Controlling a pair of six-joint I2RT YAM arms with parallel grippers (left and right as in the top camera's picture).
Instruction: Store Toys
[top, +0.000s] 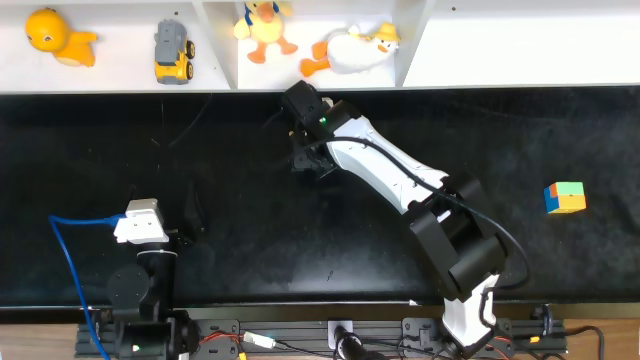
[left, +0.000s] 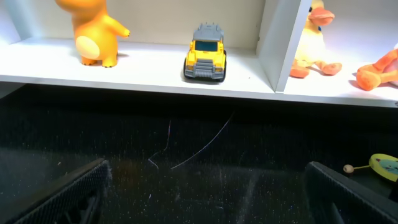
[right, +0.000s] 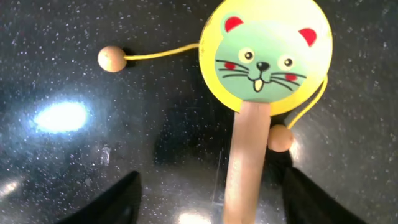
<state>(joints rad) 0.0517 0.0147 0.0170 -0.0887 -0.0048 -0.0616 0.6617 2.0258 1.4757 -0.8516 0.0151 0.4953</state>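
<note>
Right end effector (right: 214, 199) (spread wide) is hovering over the rattle (right: 264, 56), handle lying lengthwise between its fingers

Seen from above, the right arm (top: 385, 170), on a white base at five o'clock, pairs smooth white link shells with bulky black joint housings. A thin black cable (top: 395, 150) runs along its white forearm, and a small green light (top: 322, 121) glows on the black wrist. The left arm (top: 150, 285), at seven o'clock, is mostly black with rounded joint housings, capped by a boxy white wrist module (top: 140, 222) and fed by a looping blue cable (top: 88, 220). The left gripper's fingers (left: 68, 193) and the right gripper's fingers (right: 115, 199) are matte black wedges.
</note>
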